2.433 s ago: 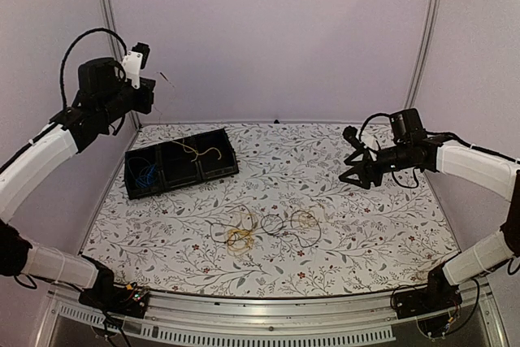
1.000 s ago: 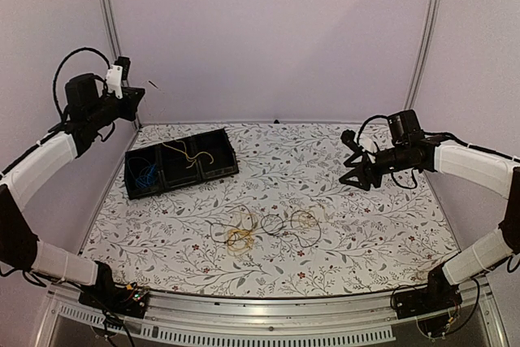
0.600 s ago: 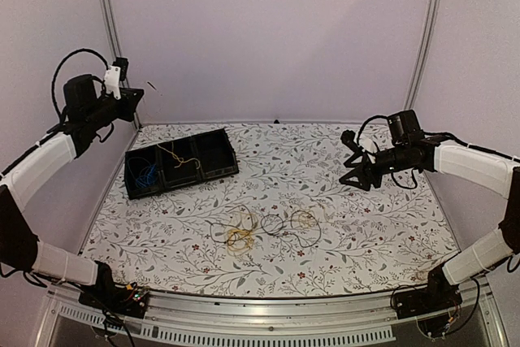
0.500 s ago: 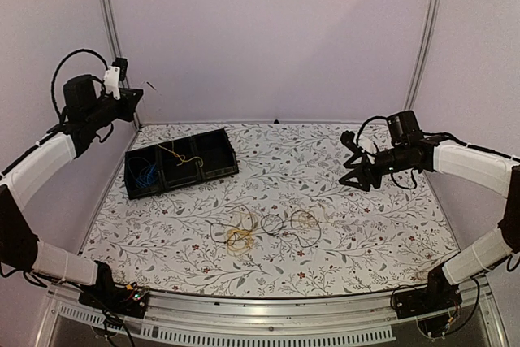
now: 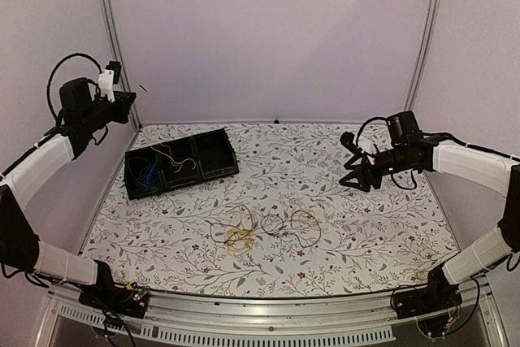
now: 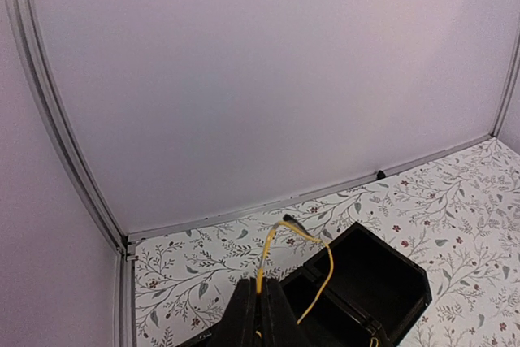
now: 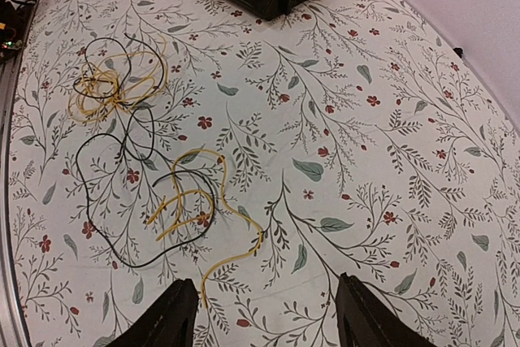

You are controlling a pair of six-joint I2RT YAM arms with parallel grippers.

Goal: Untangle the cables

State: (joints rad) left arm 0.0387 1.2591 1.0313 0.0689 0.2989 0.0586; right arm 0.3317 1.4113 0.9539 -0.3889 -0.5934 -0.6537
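Pinching a yellow cable [image 6: 269, 251], the left gripper [image 6: 262, 297] hangs high over the black tray [image 5: 175, 185] by the table's [image 5: 370, 237] rear left corner. The right gripper [image 7: 266, 314] hangs spread near the right edge. Tangled cables [image 5: 268, 227] lie toward the front edge.

Tangle [image 5: 268, 229]: yellow, black loops — on worktop [image 5: 366, 225]
Yellow cable [image 6: 266, 256]: pinched in left hand [image 6: 259, 294]
Blue cable [image 5: 146, 175]: coiled in bin [image 5: 187, 184]

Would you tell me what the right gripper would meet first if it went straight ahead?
Likely the yellow cable lying on the table ahead of the right gripper; depth is unclear.
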